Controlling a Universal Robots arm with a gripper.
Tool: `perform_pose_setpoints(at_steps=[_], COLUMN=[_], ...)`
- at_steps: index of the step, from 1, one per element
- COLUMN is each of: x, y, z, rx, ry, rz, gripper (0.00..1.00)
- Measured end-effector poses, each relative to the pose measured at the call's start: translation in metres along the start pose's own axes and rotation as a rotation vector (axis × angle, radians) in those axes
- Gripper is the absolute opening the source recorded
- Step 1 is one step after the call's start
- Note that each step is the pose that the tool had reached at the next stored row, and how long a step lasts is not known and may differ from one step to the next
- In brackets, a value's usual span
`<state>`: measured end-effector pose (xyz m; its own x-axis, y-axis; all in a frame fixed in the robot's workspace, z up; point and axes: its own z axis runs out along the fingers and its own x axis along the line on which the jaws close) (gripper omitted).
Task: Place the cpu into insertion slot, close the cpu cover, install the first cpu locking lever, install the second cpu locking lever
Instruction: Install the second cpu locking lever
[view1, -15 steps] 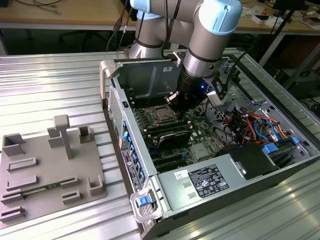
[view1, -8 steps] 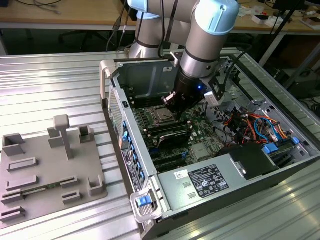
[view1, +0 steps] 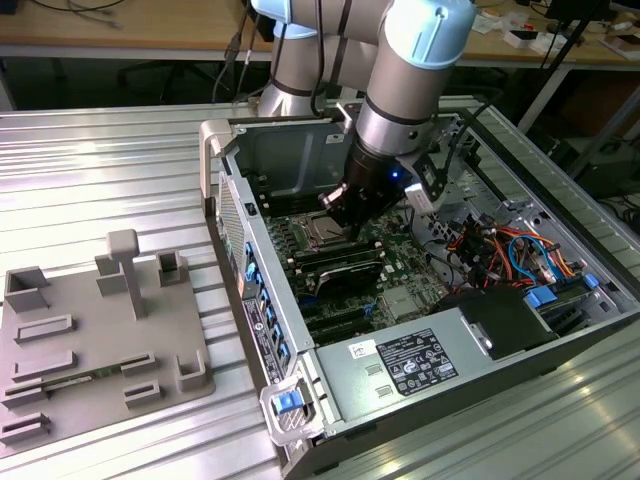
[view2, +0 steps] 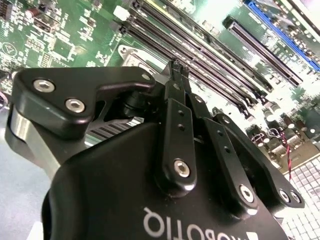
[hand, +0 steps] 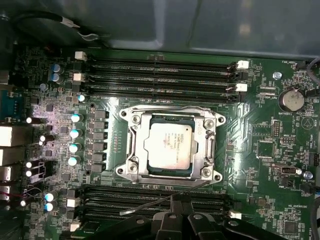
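While hanging low inside the open computer case (view1: 262, 300), reaching down over the green motherboard (view1: 400, 255) with the fingers (view1: 340, 210) just beside the socket. Drawn together at the tips in the second wrist view, fingers (view2: 175, 125) showing no gap at their narrow end. Cannot tell whether anything thin is pinched there.

Seated flat in the socket in the first wrist view: the cpu (hand: 167, 146), dull silver-grey top facing up, square to the board. Folded down around it, the cpu cover (hand: 136, 131), silvery frame lying on the chip's edges with the metal top showing through the open centre. Seen likewise in the exterior view, cpu (view1: 322, 236) lying just below the black wrist on the exterior view's left of it.

Standing free on the side of the socket nearest the fingers, a thin locking lever (hand: 145, 205), slanting across the dark memory slots (hand: 150, 197) rather than lying snug along the frame. Crossing right at the fingertips (hand: 175, 205), touching or very nearly so.

Resting on a ribbed metal surface (view1: 100, 150), the case, with a grey moulded fixture tray (view1: 90, 340) well apart toward the exterior view's left.
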<state>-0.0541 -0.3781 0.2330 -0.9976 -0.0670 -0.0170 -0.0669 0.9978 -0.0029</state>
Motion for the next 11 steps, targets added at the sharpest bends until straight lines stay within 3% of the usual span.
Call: perform_pose_setpoints(at_steps=[7,11], x=[0.0124,0.0232], y=[0.0008,0.0015], z=[-0.0003,-0.0005], rx=[0.0000,-0.0001], ry=[0.0000,-0.0001], rz=[0.000,0.000], gripper=[0.11,0.11])
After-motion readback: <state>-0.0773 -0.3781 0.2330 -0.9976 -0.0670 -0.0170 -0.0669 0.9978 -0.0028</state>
